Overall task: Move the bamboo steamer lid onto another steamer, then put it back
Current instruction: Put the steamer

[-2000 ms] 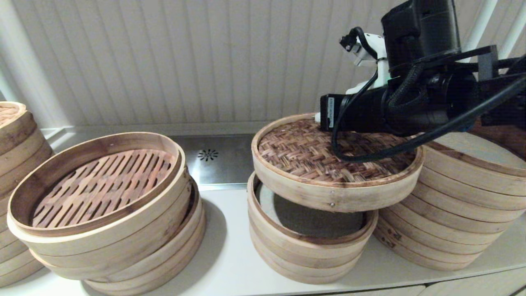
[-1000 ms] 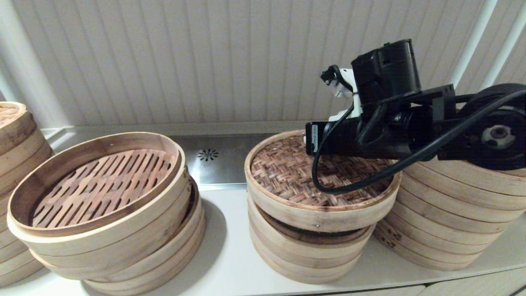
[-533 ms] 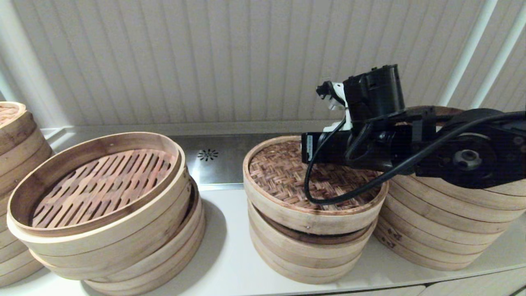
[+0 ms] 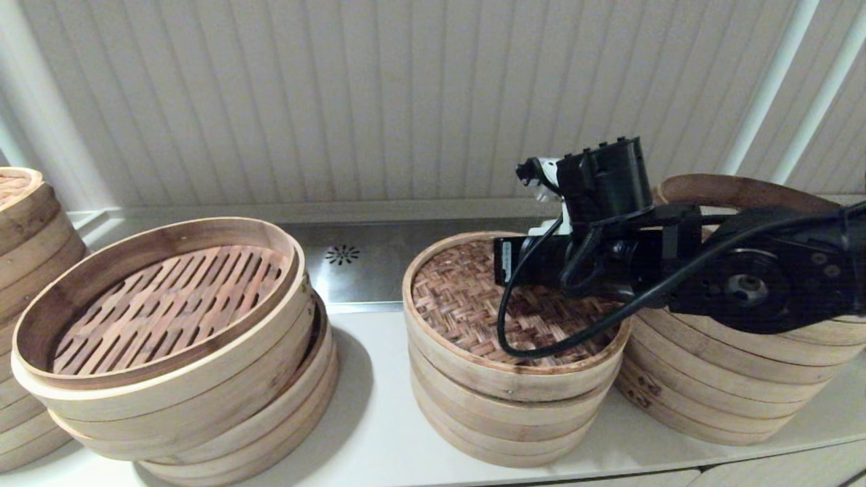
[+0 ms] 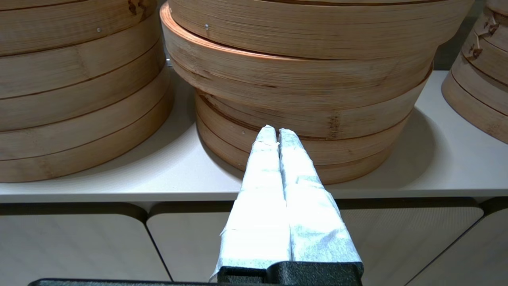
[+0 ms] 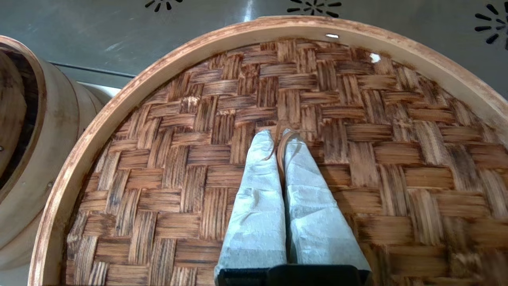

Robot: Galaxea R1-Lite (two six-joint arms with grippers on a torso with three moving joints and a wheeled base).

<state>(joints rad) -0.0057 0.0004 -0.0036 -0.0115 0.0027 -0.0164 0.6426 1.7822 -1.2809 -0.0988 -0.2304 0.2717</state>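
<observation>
lid (image 4: 467,304) sits back on its short stack left of tall steamer (image 4: 737,379); my right gripper (image 6: 278,137) pinches its handle loop, left gripper (image 5: 276,133) pressed together, idle. next i release.

Brown herringbone bamboo steamer lid (image 4: 467,304)

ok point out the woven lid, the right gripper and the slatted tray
woven lid (image 4: 467,304), head view, weave left of centre
right gripper (image 6: 278,137), right wrist view, between fingertips on the lid
slatted tray (image 4: 162,304), head view, slatted floor
</observation>
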